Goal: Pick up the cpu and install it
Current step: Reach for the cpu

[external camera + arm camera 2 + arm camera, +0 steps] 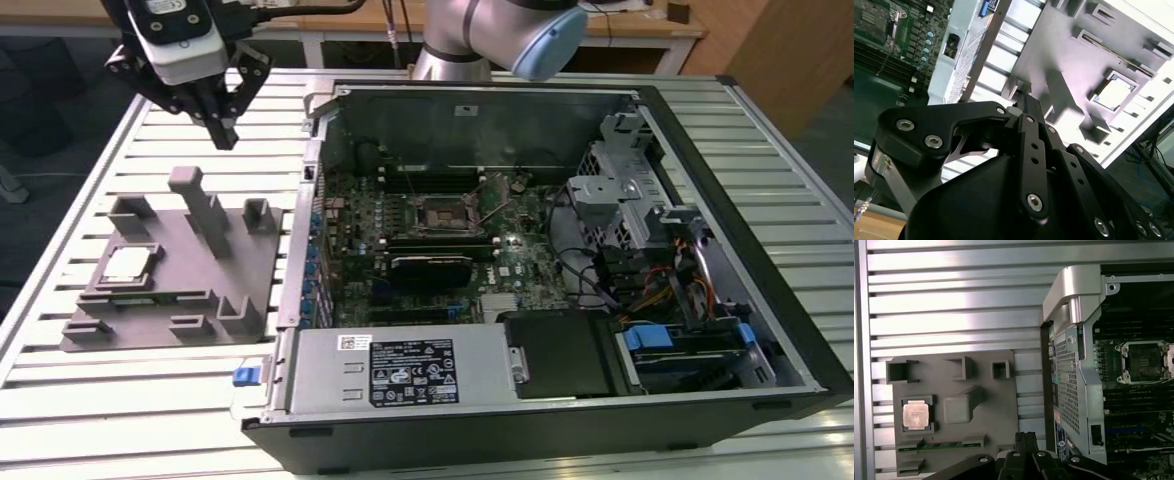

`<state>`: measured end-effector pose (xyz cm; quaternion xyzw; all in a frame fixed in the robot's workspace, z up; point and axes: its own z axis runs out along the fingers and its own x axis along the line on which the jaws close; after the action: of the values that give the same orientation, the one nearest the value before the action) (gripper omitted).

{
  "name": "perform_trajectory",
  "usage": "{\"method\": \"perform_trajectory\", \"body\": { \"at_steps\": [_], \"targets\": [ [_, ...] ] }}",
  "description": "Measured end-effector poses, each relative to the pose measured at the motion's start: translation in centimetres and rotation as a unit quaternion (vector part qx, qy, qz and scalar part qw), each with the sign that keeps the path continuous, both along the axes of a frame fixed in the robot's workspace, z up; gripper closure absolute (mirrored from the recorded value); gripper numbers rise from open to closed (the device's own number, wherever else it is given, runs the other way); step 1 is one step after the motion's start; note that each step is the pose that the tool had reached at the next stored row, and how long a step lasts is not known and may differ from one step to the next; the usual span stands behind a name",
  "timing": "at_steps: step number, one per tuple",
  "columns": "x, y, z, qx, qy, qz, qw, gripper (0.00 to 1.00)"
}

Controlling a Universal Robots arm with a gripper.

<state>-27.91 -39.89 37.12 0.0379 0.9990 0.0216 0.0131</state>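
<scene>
Closest in both wrist views is the gripper [1026,436], its fingers pressed together with nothing between them. It hangs in the air, well above the slatted table [80,160].

Below it sits the grey fixture [989,405]. The cpu [916,416] lies flat in a square pocket there, silver top up and untouched. On the exterior view's clock face it is at about 7 o'clock from the gripper and well apart from it.

Tall posts [200,200] rise from the fixture between the two, so I judge the reach is best made high, with a straight drop over the pocket rather than a slanting one.

The fingers would have to part before going down. They should line up square with two opposite edges of the chip, since the pocket walls hug it closely and leave little room. A light grip on the edges, keeping the chip level, seems the safest hold.

Farther off, at 4 o'clock from the gripper, the open case [467,110] holds the board. Its socket [441,212] looks open and bare.
</scene>
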Motion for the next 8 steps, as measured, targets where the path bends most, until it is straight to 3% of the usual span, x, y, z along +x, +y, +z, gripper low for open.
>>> {"method": "perform_trajectory", "body": {
  "at_steps": [8],
  "targets": [
    [-1.3, 0.00, -0.19, 0.0000, 0.0000, 0.000, 1.0000, 0.89]
  ]
}}
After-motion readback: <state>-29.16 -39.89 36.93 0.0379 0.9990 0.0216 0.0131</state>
